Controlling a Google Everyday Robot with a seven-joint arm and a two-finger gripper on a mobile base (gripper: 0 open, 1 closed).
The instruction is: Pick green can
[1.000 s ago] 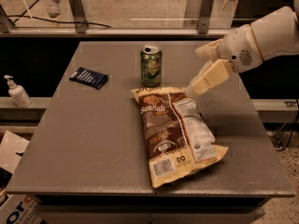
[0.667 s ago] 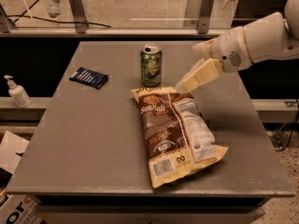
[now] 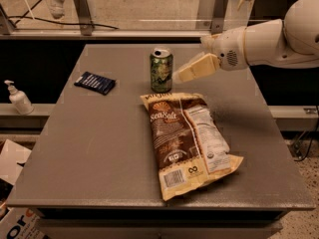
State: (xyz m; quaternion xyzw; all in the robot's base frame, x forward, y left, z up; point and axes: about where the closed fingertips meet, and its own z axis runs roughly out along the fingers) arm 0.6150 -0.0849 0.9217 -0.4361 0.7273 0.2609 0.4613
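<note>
Table (image 3: pixel 99 148) carries a brown bag (image 3: pixel 187 143) at centre. Gripper (image 3: pixel 182 75) hangs just right of the can (image 3: pixel 161 69), fully open. Can stands upright behind the bag: mottled green label, pale markings, silver top. Dark packet (image 3: pixel 95 82) lies left.

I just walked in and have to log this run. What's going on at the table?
The robot's arm extends in from the right, with its gripper right at the right side of the green can. The can stands upright on the table, not lifted. Just in front of it a brown sea salt chip bag lies flat, and a dark blue packet lies off to the left.
</note>
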